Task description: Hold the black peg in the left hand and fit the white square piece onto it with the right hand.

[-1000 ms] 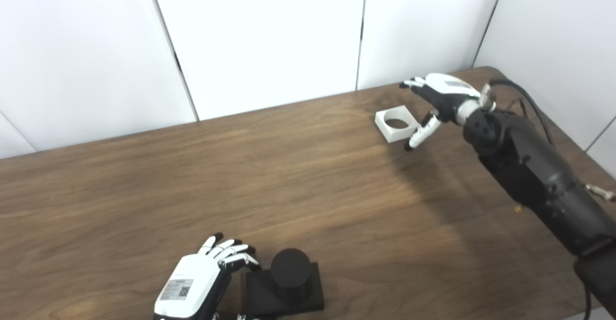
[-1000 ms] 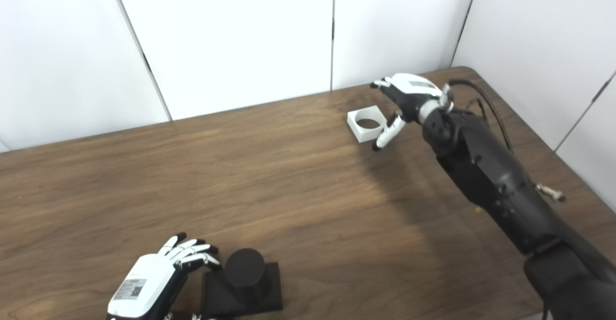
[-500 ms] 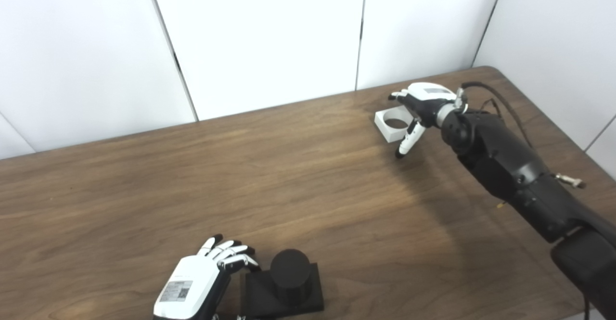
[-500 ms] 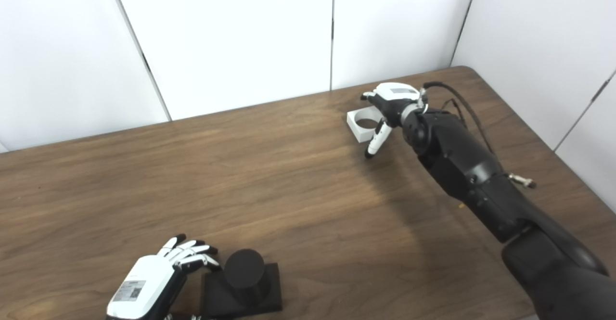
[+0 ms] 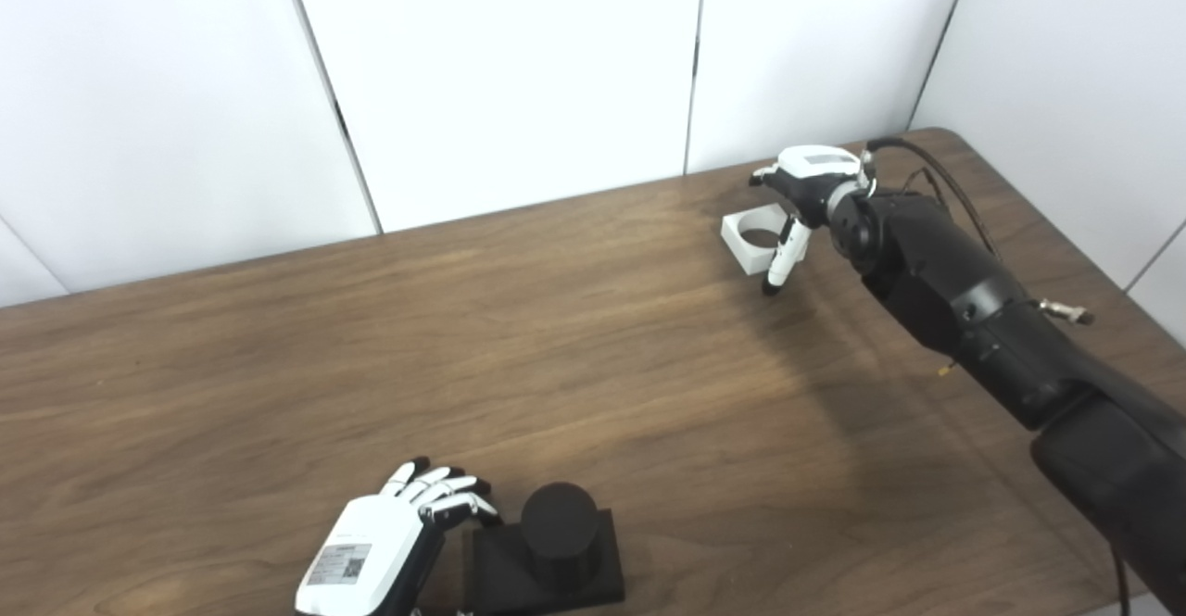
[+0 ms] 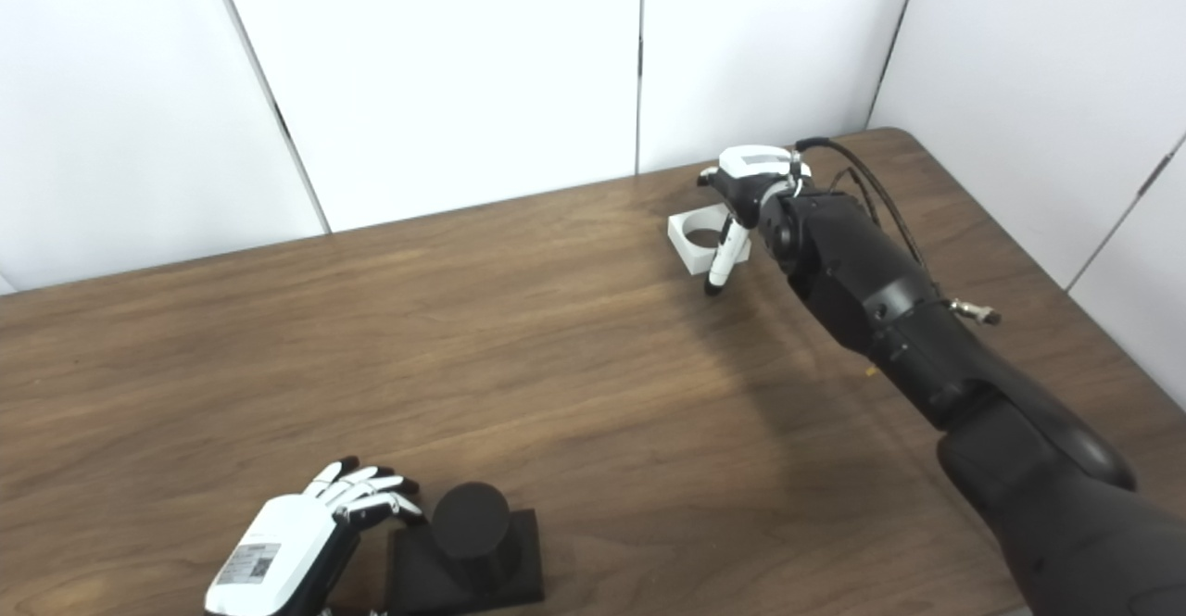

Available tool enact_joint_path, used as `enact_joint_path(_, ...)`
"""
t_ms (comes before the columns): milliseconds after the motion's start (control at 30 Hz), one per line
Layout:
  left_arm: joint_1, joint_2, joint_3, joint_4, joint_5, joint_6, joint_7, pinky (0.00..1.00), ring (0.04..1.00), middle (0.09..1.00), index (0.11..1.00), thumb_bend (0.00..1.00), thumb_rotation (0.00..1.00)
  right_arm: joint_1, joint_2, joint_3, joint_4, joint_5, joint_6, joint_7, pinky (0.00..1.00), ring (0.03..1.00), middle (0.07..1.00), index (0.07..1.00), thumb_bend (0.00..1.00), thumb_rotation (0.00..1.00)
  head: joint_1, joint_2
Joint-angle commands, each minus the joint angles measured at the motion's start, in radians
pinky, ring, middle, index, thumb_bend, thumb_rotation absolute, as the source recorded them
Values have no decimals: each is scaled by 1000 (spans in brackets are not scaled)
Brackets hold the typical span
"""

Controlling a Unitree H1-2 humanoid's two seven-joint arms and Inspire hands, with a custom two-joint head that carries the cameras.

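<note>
The black peg (image 5: 557, 529), a round post on a square black base, stands near the table's front edge. My left hand (image 5: 384, 546) rests just left of the base, fingers apart, holding nothing; whether it touches the base is unclear. The white square piece (image 5: 752, 241) with a round hole lies flat at the far right of the table. My right hand (image 5: 799, 192) hovers over its right side, open, thumb pointing down past the near edge and fingers reaching over the far edge. Part of the piece is hidden behind the hand.
The wooden table (image 5: 371, 357) ends at a white panelled wall behind. Its right edge runs close beside my right arm (image 5: 973, 310), which has cables along it.
My right hand has moved left and turned over the white piece, now covering its right side. The left hand has barely shifted by the peg's base.
</note>
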Motion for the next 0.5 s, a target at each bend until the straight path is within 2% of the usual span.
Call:
enact_joint_path(0,44,31,-19,19,41,11,-74,955,870,809,489,507,49,-42,-11,4,-7,-19,-17,-15,954,982,953,900,830,201,-1,5)
enact_joint_path(100,45,30,-21,16,43,13,-74,949,868,808,489,507,50,-38,-15,6,-14,-22,-16,-13,953,977,950,888,820,210,-1,5)
enact_joint_path(200,44,30,-23,16,43,15,-75,946,868,809,489,508,49,-33,-18,0,-17,-17,-21,-18,950,970,944,828,804,223,0,9)
enact_joint_path(367,42,30,-25,8,45,25,-83,933,866,809,489,509,48,-26,-20,-5,-9,-10,-39,-33,908,940,899,696,761,168,0,9)
enact_joint_path(467,42,31,-27,2,48,29,-86,928,863,808,489,509,48,-18,-21,-12,-11,-5,-48,-37,878,924,877,672,751,136,3,13)
